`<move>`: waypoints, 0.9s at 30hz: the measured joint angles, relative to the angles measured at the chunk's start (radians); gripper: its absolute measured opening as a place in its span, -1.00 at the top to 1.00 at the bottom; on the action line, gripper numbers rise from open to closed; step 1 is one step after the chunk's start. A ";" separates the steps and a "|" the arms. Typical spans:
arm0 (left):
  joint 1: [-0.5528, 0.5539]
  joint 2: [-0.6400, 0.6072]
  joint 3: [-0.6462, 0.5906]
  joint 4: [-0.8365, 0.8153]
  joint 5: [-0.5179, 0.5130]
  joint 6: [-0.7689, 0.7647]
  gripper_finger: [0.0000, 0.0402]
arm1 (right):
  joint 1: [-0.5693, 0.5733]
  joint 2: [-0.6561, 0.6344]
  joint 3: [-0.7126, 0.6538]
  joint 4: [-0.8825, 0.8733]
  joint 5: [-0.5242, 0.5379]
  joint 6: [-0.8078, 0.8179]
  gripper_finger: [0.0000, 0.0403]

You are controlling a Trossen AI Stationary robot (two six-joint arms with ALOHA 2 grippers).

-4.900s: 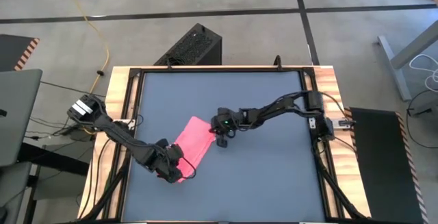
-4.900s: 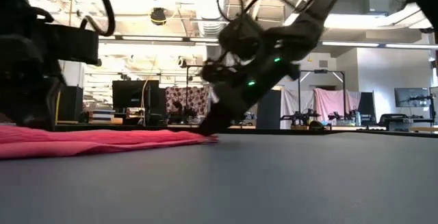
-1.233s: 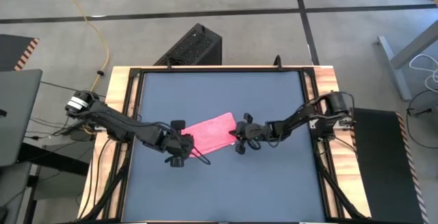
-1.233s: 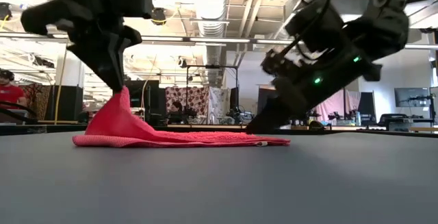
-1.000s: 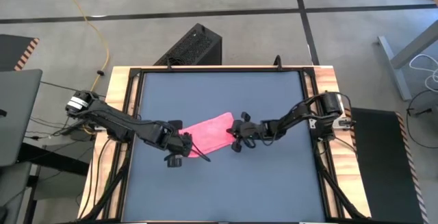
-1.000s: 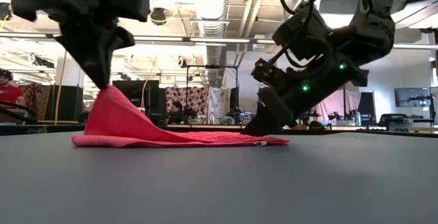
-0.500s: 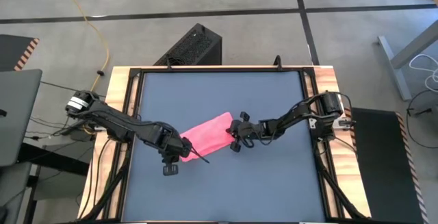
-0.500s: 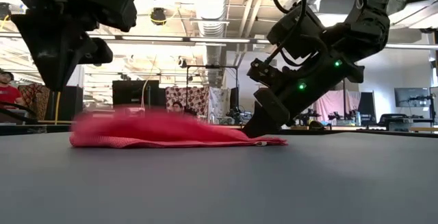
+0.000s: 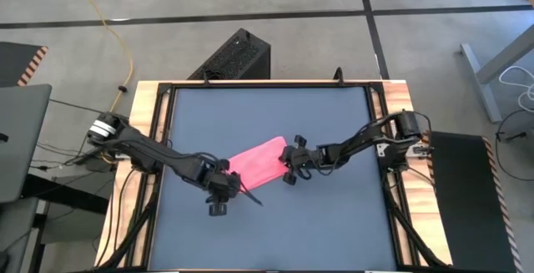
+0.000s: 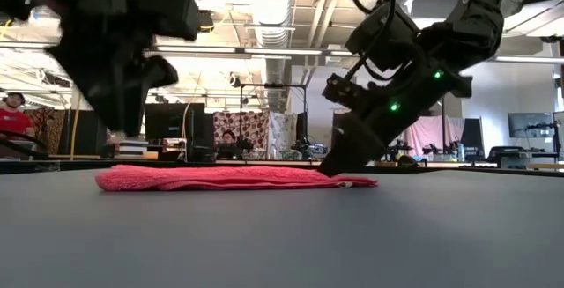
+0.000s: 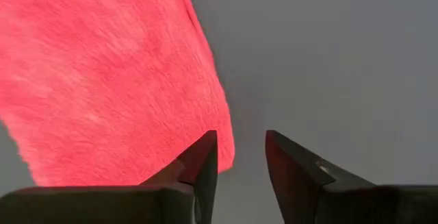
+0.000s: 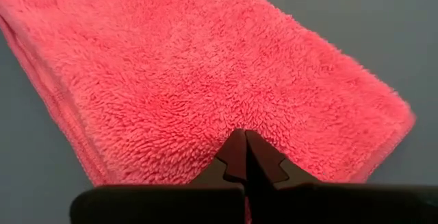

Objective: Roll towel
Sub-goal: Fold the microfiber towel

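Observation:
The pink towel [image 9: 257,161] lies flat and slantwise in the middle of the dark table [image 9: 334,223]; in the low view it is a low strip [image 10: 220,178]. My left gripper [image 11: 239,157] is open and hovers just over the towel's near left corner [image 11: 217,157], with one finger above the cloth [image 11: 116,73] and the other above bare table. It touches nothing. In the low view it hangs above the towel's left end [image 10: 119,128]. My right gripper [image 12: 244,145] is shut, with its tips on the towel's right end [image 9: 289,166]. My right gripper presses its shut fingertips down on the top face of the towel near its right end [image 12: 229,122]. It comes slanting down from the table's right side [image 10: 339,168]. The pile is dimpled where the tips meet it, and the cloth lies flat on the table under them.
Bare dark tabletop lies on every side of the towel inside a black frame [image 9: 167,89] with wooden side strips. A black box [image 9: 238,56] stands on the floor beyond the far edge. People and equipment show in the room behind the table [image 10: 11,116].
My left gripper held the towel's left end lifted in a peak. It has opened and let go, then moved down and toward the near edge. The raised end has fallen, and the towel lies flat. My right gripper has kept its tips on the right end.

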 joint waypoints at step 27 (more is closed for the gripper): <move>-0.051 0.222 0.000 0.255 -0.242 0.073 0.43 | 0.018 -0.104 -0.001 -0.060 0.010 -0.019 0.92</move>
